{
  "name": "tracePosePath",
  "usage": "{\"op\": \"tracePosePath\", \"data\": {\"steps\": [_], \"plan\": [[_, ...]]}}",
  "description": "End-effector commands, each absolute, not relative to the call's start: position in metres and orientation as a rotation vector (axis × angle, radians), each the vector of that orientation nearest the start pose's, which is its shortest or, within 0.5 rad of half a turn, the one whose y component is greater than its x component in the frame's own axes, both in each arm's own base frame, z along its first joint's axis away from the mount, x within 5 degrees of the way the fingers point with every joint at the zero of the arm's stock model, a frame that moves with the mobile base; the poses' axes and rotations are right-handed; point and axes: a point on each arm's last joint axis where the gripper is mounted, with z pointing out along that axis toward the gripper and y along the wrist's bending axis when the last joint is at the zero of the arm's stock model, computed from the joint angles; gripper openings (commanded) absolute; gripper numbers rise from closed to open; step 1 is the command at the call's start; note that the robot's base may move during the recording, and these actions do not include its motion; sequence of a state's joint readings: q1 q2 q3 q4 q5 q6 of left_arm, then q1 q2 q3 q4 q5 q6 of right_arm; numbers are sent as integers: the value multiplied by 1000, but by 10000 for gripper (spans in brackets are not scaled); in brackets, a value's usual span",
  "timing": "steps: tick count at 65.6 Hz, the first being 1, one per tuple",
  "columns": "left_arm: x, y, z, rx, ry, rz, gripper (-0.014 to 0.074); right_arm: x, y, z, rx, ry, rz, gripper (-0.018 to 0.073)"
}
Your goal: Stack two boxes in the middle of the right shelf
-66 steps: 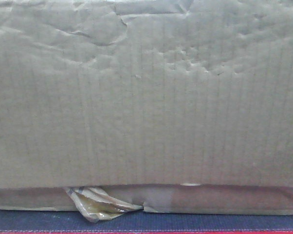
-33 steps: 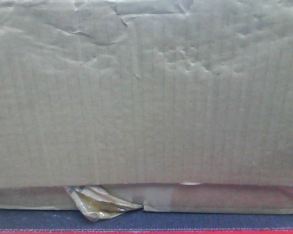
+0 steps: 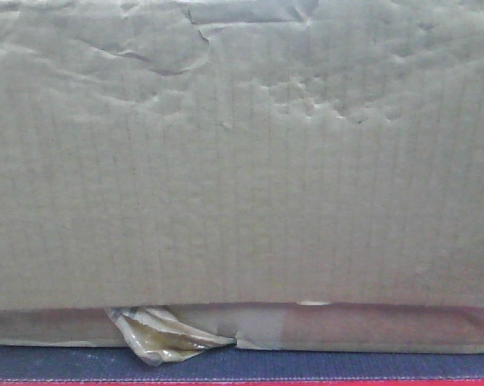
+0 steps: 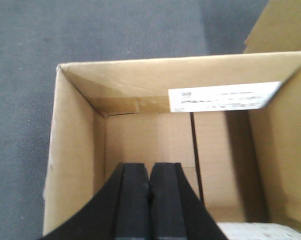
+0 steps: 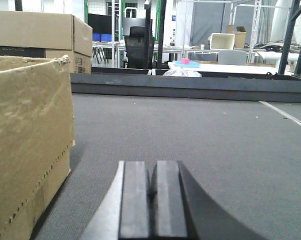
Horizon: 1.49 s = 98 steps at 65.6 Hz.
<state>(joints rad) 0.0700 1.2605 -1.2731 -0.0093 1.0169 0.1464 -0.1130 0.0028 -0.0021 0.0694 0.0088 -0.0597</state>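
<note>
**Large box sitting on thin box; both end effectors closed and empty**

Filling nearly the whole front view with the large box (image 3: 242, 161), its brown face creased and dented most toward the top. Resting directly on the thin box (image 3: 371, 328), which is lying flat beneath it and showing only as a low strip along the bottom. Hanging crumpled from the left part of that strip: a piece of torn clear tape (image 3: 157, 338). Lying together on a dark blue platform (image 3: 306, 366), with a red edge (image 3: 242, 383) running along the near side.

Hovering over an open box (image 4: 75, 165) in the left wrist view, with the left end effector (image 4: 150, 172) pressed fully closed and gripping nothing. Showing a white label (image 4: 223, 97) on the far inner flap, and grey carpet (image 4: 65, 30) to the left and beyond.

Pointing across a grey carpeted surface (image 5: 215, 140) in the right wrist view, with the right end effector (image 5: 151, 172) likewise closed tight and empty. Standing apart to its left: a crumpled box (image 5: 25, 140). Sitting farther back: a box with a black panel (image 5: 35, 32). Crossing the far side: a dark rail (image 5: 190, 85).
</note>
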Motion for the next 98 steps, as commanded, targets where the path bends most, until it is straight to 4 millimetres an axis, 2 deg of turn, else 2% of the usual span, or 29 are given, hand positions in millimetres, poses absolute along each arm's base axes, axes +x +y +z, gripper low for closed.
{"op": "tracePosePath", "data": {"steps": [1, 7, 15, 26, 31, 42, 48, 73, 84, 87, 91, 98], "plan": [[262, 28, 376, 86, 2512, 33, -91, 56, -7, 215, 89, 1467, -92, -161], [265, 43, 371, 26, 2524, -17, -92, 56, -7, 215, 89, 1467, -92, -161], [262, 61, 371, -50, 2524, 27, -92, 56, -7, 215, 89, 1467, -92, -161], [263, 68, 373, -64, 2494, 86, -67, 56, -7, 215, 89, 1467, -92, -161], [264, 70, 373, -59, 2487, 110, 13, 56, -7, 215, 89, 1467, -92, -161], [264, 76, 374, -38, 2486, 205, 311, 56, -7, 215, 89, 1467, -92, -161], [269, 77, 367, -38, 2509, 199, 363, 56, -7, 215, 89, 1467, -92, -161], [305, 87, 309, -40, 2733, 129, 347, 56, -7, 215, 89, 1467, -92, -161], [312, 86, 296, -49, 2781, 64, 321, 56, -7, 215, 89, 1467, -92, -161], [312, 86, 294, -50, 2785, 57, 280, 56, -7, 215, 89, 1467, -92, -161], [312, 86, 293, -50, 2793, 54, 173, 56, -7, 215, 89, 1467, -92, -161], [313, 86, 293, -50, 2788, 56, -67, 56, -7, 215, 89, 1467, -92, -161]]}}
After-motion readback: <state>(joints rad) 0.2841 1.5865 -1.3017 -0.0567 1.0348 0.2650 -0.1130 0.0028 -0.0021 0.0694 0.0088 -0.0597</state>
